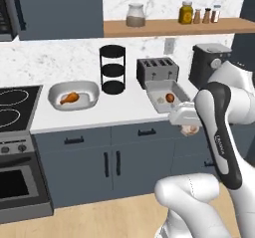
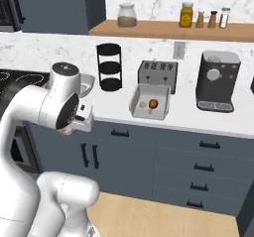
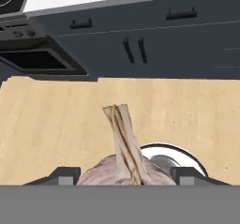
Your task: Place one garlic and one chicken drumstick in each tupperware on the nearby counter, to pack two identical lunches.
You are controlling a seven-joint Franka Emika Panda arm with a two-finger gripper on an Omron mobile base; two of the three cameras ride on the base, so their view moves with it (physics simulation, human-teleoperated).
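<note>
The tool [image 3: 125, 180] grips a garlic [image 3: 123, 164] bulb across its widest part, dry stem pointing toward twelve o'clock in the hand view, out over the floor before the surface [image 1: 124, 113]. It is light, firm and papery-skinned, so it probably slips easily; a belly grip suits it.

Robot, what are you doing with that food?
The robot is packing two lunches. Its gripper is holding a garlic bulb, out in front of the blue-grey cabinets, below the edge of the counter. The oval tupperware near the stove has one chicken drumstick in it and no garlic yet. The rectangular tupperware by the toaster already has a drumstick and a garlic. So the held garlic probably goes in the oval one.
</note>
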